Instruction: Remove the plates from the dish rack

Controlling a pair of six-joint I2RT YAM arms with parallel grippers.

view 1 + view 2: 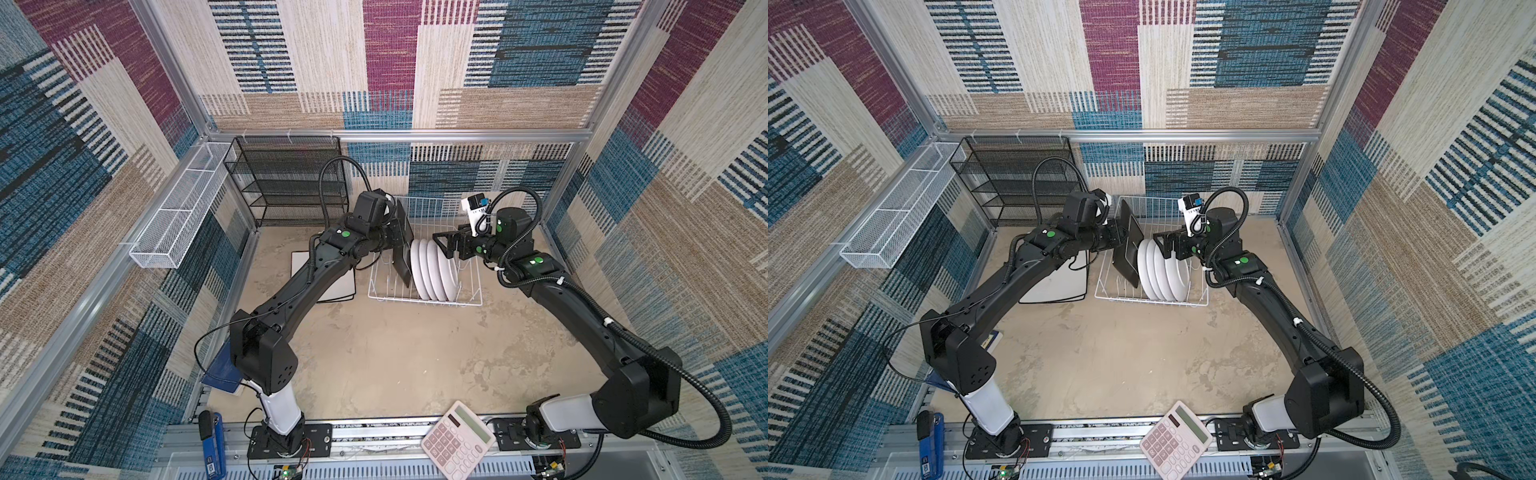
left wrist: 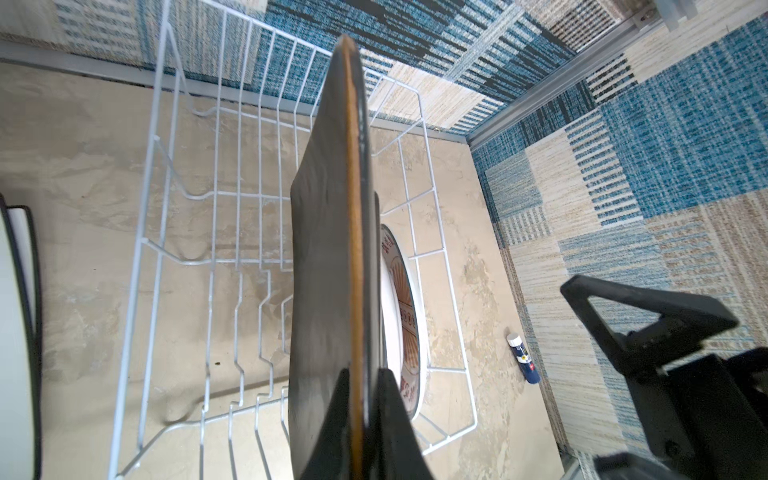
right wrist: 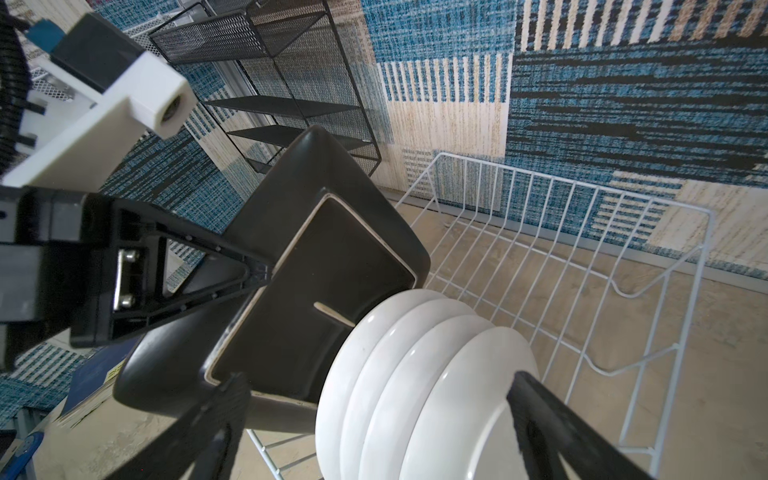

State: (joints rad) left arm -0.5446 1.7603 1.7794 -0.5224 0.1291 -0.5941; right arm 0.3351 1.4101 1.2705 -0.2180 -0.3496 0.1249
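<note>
My left gripper (image 1: 390,241) (image 1: 1115,239) (image 2: 364,380) is shut on the edge of the black square plate (image 1: 404,253) (image 1: 1127,249) (image 2: 328,249) (image 3: 332,270). The plate stands upright over the left part of the white wire dish rack (image 1: 469,293) (image 1: 1113,296) (image 2: 166,208) (image 3: 582,232). Several round white plates (image 1: 432,270) (image 1: 1163,270) (image 3: 415,374) stand in a row beside it; one shows an orange print (image 2: 403,316). My right gripper (image 1: 442,248) (image 1: 1163,245) (image 3: 378,380) hangs open just above them. Large white plates with dark edges (image 1: 338,291) (image 1: 1059,286) lie left of the rack.
A black mesh shelf (image 1: 286,178) and a long white mesh basket (image 1: 183,208) stand at the back left. A calculator (image 1: 457,438) lies on the front rail and a blue book (image 1: 222,370) at the front left. A small blue tube (image 2: 523,359) lies right of the rack.
</note>
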